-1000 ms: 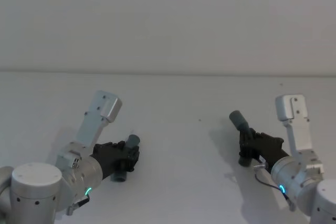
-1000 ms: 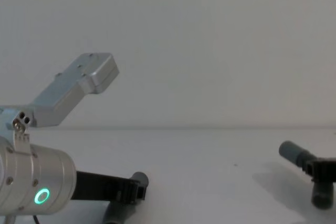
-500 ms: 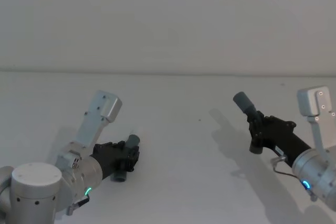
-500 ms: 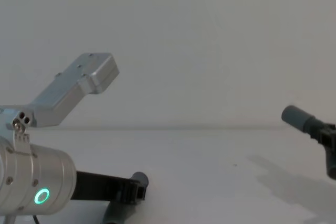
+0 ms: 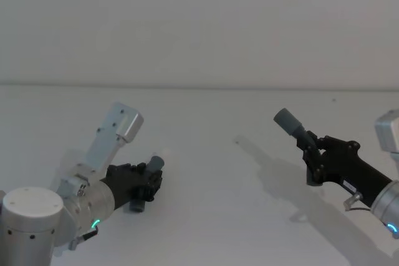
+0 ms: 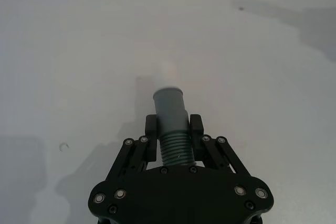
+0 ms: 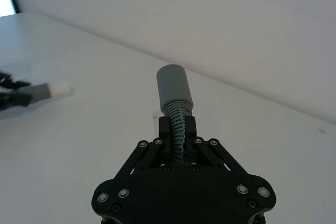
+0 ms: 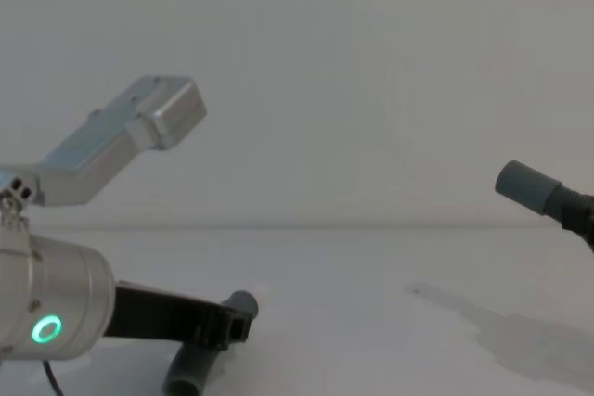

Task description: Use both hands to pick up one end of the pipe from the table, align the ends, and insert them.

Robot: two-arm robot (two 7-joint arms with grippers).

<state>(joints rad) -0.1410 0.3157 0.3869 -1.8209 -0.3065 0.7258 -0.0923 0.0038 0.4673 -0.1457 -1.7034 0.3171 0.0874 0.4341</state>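
Left gripper [image 5: 151, 180] sits low over the table [image 5: 212, 216], on its left side near the robot. Fingers are clenched on the pipe [image 6: 176, 148] just behind the left cuff [image 6: 169, 106]. That end's long axis runs away from the robot and rightward, with a pale white tip [image 7: 60, 88] sticking out. Right gripper [image 5: 313, 156] is up off the table at its right side, clamped on the pipe's ribs behind the right cuff [image 5: 287, 121]. This one points up and leftward, toward the far edge. Can't tell if it's hollow. The ends are well apart.
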